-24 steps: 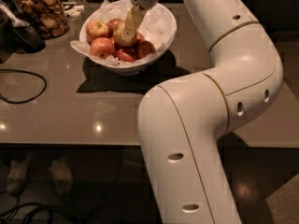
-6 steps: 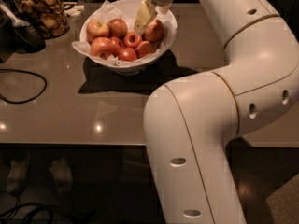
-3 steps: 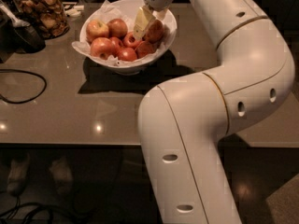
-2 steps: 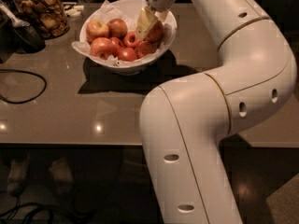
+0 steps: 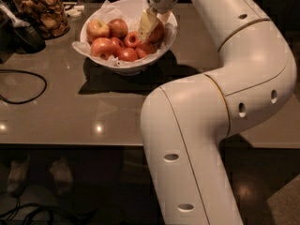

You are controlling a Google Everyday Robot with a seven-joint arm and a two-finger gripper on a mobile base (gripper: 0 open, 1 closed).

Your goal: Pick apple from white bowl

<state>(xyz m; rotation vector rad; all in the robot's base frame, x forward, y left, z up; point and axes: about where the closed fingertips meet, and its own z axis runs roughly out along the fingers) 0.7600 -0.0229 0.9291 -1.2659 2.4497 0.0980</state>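
Note:
The white bowl (image 5: 93, 18), lined with crumpled white paper, stands at the back of the table and holds several apples. My gripper (image 5: 147, 25) reaches down into the bowl's right side, right against an orange-red apple (image 5: 159, 33) that it partly hides. A paler yellow-and-red apple (image 5: 96, 29) lies at the bowl's left, with redder apples (image 5: 104, 47) along the front. I cannot tell which one has the yellow-green skin.
A glass jar of brown snacks (image 5: 42, 12) stands at the back left next to a dark object (image 5: 16, 36). A black cable (image 5: 23, 86) loops on the grey table (image 5: 70, 111) at the left. My white arm (image 5: 220, 102) fills the right half of the view.
The gripper has moved from the middle of the bowl to its right side. Over the last second it has stayed almost still there.

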